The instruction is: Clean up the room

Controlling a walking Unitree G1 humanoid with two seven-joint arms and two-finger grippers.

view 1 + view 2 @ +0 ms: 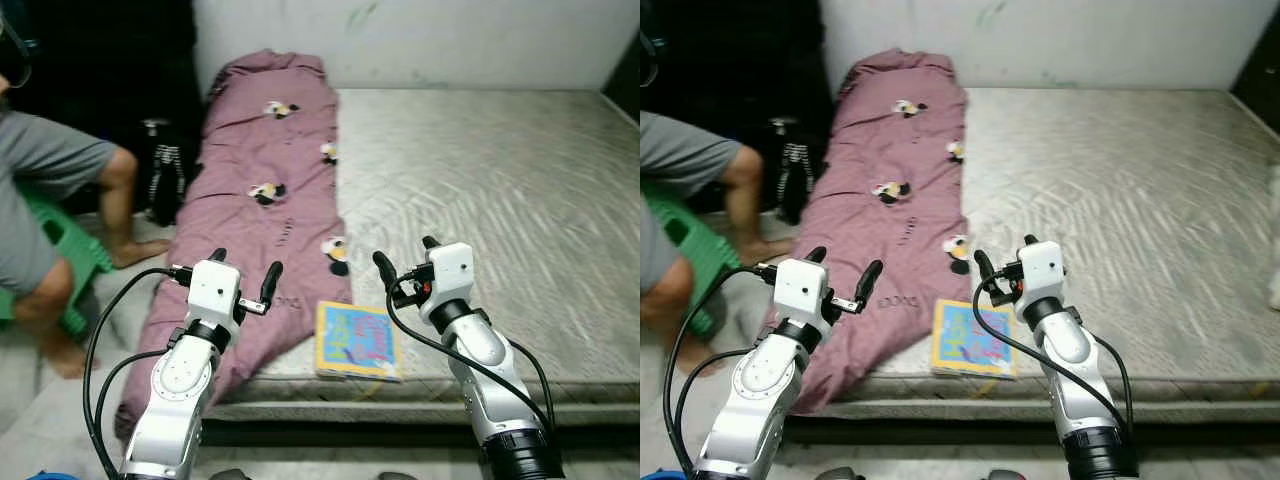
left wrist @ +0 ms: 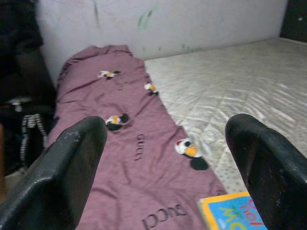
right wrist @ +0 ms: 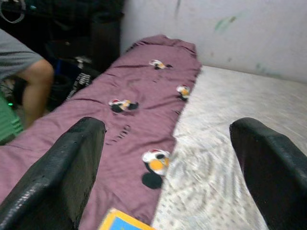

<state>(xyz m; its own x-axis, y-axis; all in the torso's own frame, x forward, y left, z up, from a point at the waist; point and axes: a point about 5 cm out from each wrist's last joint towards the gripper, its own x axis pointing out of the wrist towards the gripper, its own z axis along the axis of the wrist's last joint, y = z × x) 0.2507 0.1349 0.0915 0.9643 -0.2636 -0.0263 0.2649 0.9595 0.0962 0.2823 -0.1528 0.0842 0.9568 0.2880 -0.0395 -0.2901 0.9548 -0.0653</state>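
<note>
- Book point(image 1: 357, 341), bright yellow and blue, flat at the near edge of the mattress point(image 1: 500, 200); between the two grippers, well below and beyond their fingertips, nearer the right one.
- Right gripper point(image 1: 405, 257) raised well above the mattress edge, fingers spread wide, nothing held; book just to its inner side.
- Left gripper point(image 1: 245, 268) poised over the purple blanket point(image 1: 260, 190), fingers likewise spread and empty; book off to its inner side, well lower.
- Likely step: picking up the book as the loose item on the bed.
- To do it well: lower the right gripper toward the book's overhanging near edge, since a flat cover gives no purchase from above; slip one finger under, one over, then pinch.
- Worth keeping clear of the blanket's edge, which lies just beside the book, so no cloth gets caught in the pinch.
- Beyond the left gripper, off the bed: a seated person point(image 1: 50, 200) on a green stool point(image 1: 70, 250), well apart from the book; wide swings to that side best avoided.
</note>
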